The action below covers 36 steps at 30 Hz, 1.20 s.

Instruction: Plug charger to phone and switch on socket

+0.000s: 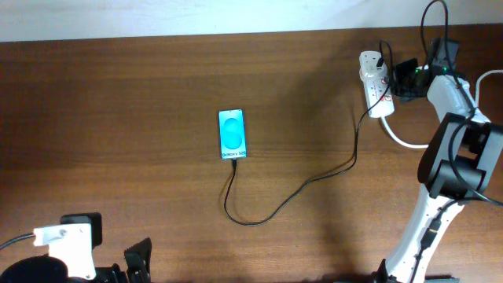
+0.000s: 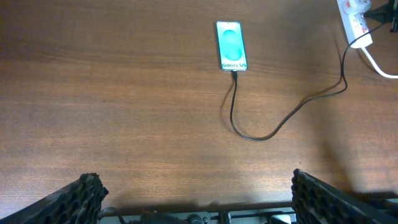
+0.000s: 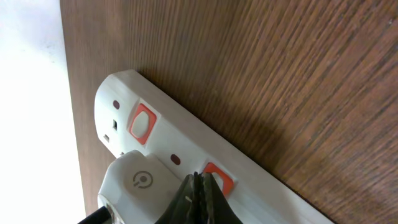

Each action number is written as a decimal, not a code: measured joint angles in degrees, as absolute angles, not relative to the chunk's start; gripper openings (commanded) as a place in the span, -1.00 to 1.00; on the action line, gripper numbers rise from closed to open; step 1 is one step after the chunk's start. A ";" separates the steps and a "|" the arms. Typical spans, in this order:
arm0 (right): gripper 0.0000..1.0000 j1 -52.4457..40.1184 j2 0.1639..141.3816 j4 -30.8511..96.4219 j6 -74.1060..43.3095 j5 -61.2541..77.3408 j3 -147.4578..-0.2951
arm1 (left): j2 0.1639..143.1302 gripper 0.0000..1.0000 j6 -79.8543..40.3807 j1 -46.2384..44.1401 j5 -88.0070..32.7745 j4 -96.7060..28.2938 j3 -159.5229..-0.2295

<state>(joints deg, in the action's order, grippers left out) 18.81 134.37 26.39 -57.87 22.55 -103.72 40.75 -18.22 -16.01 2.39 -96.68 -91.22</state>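
The phone lies mid-table, and the charger runs from its near end rightward to the socket at the far right. My right gripper sits on that socket.

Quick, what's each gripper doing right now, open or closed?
Left gripper: open, holding nothing.
Right gripper: closed, empty, fingertips at a red switch on the socket.

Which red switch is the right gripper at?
The lower switch beside the white adapter; shut right gripper tips are at it. The end switch sits clear.
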 measured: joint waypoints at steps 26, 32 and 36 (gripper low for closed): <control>-0.91 11.60 133.67 35.55 -50.54 16.14 -105.91 | 40.75 0.99 -18.22 -16.01 2.39 -96.68 -91.22; -0.91 17.56 132.73 39.48 -48.47 17.06 -105.93 | 40.75 0.98 -18.22 -16.01 2.39 -96.68 -91.22; -0.91 19.90 129.29 43.16 -44.77 16.34 -105.56 | 40.75 0.98 -18.22 -16.01 2.39 -96.68 -91.22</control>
<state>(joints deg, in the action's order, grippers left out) 19.90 129.29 43.16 -44.77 16.34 -105.56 40.75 -18.22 -16.01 2.39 -96.68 -91.22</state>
